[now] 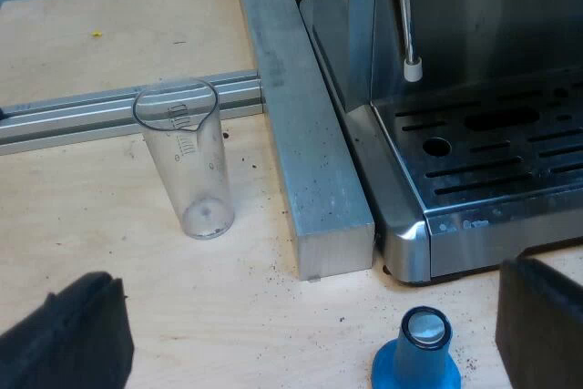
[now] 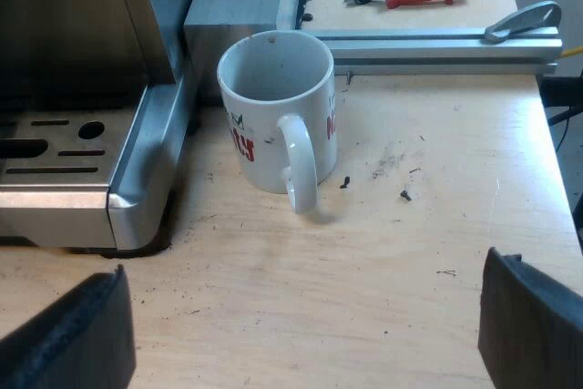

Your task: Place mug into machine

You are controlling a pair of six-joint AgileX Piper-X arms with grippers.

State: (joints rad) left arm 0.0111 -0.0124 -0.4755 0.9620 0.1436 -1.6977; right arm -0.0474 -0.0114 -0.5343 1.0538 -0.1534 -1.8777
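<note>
Nothing is done yet: the mug stands on the desk just beside the machine, ahead of the right gripper, whose jaws are released and empty. Grasping and placing remain.

The mug carries red block letters at about nine and three o'clock of its handle, cut off by its curve and not legible as a word, while the measuring glass bears graduation lines with figures too faint to read.
</note>
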